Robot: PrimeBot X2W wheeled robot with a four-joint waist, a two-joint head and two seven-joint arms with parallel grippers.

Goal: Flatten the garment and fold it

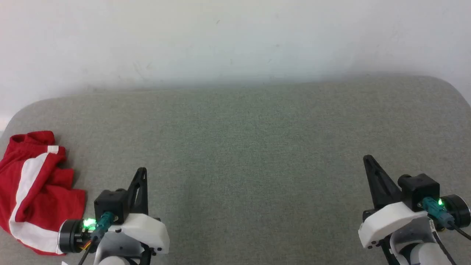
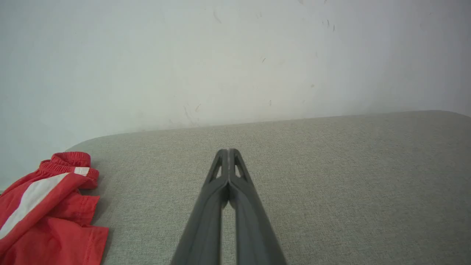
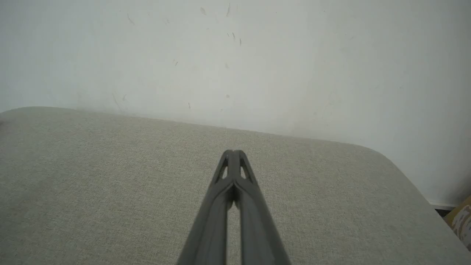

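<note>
The garment (image 1: 36,191), red shorts with a broad white band, lies crumpled at the left edge of the grey cushioned surface (image 1: 250,147); in the left wrist view the garment (image 2: 48,213) fills the lower left corner. My left gripper (image 1: 141,173) hovers just right of it, apart from the cloth, shut with nothing between its tips (image 2: 228,151). Far to the right, my right gripper (image 1: 368,159) is also shut and empty, its closed tips (image 3: 232,151) pointing over bare grey fabric.
A pale wall (image 1: 235,40) rises directly behind the surface. The surface has rounded corners at the far left and far right (image 3: 382,154). Beyond the right corner, a bit of floor and a yellowish patterned object (image 3: 461,219) show.
</note>
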